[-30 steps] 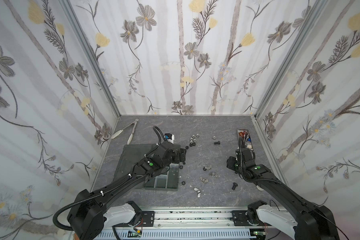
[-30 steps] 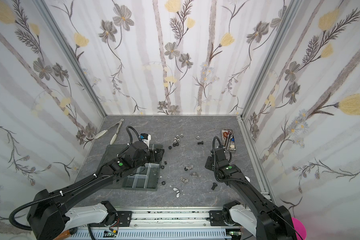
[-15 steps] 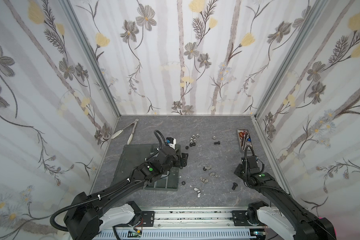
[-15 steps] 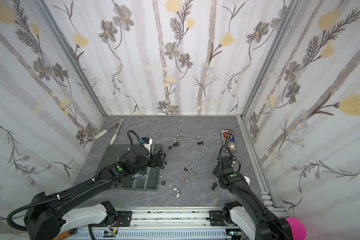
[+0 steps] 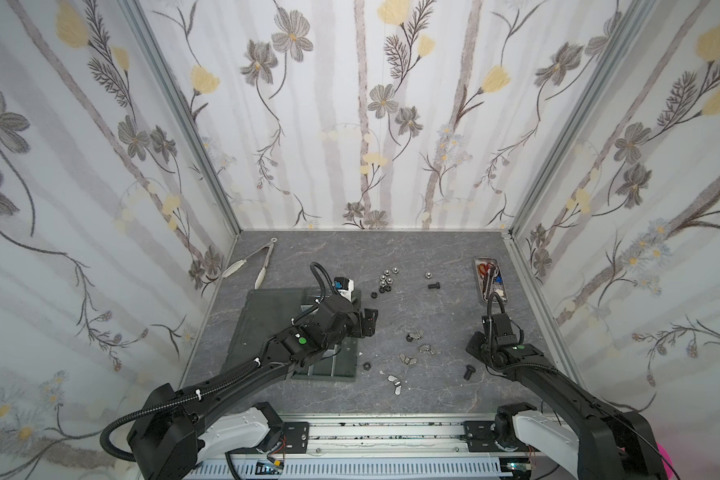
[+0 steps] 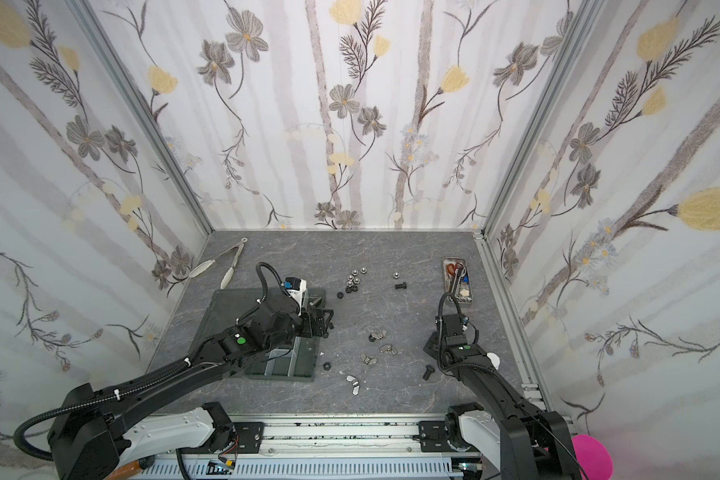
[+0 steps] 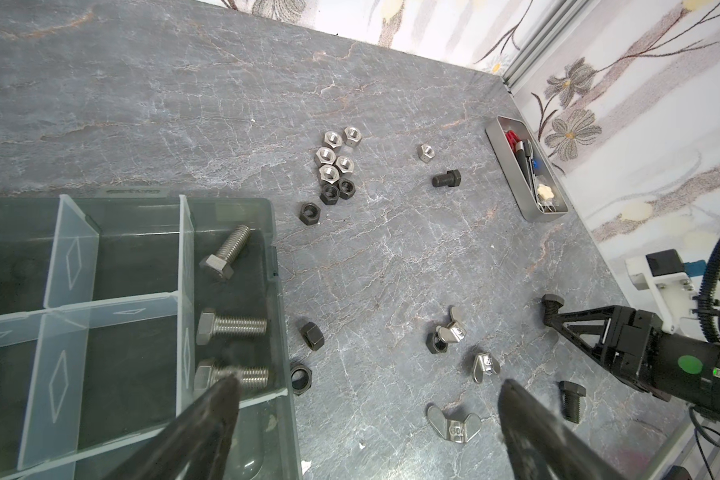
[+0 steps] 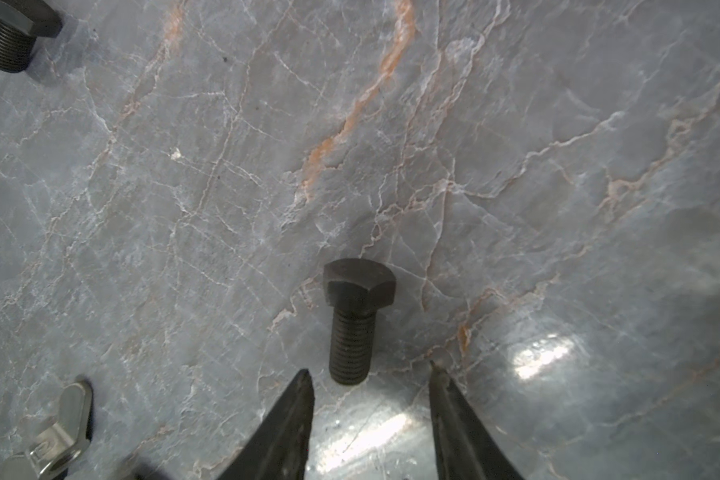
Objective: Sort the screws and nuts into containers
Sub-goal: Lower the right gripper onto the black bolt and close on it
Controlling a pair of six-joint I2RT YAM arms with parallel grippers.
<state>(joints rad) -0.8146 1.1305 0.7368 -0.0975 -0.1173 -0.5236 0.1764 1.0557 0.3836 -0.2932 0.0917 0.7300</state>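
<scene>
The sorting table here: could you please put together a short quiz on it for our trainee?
1. In the left wrist view, how many silver bolts lie in the tray?
2. True or false: the black bolt at the tips of the right claw lies flat on the table, not gripped.
3. The scissors are: A in the metal tin; B in the tray; C on the bare table.
Key: 1 three; 2 true; 3 A.
</scene>
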